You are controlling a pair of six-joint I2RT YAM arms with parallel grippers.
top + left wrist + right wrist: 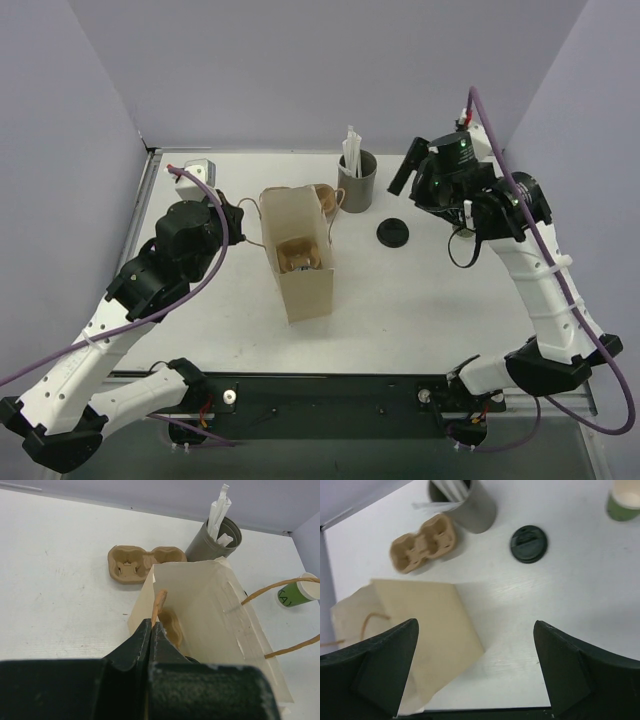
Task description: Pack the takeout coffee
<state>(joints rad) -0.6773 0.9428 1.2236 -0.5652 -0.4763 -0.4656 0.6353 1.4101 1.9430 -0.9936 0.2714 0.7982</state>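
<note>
Counting now: one tan paper bag [305, 285], two moulded brown pulp cup carriers [145, 565], one grey cylindrical cup [206, 542], one round black plastic lid [528, 543], one small green paper cup [624, 504].

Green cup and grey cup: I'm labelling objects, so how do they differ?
The green cup is green with a pale rim; the grey cup is plain grey. The grey cup looks taller than the green cup. The grey cup holds white straws; the green cup shows none. Both stand upright and unlidded; the black lid lies flat, apart from both.
</note>
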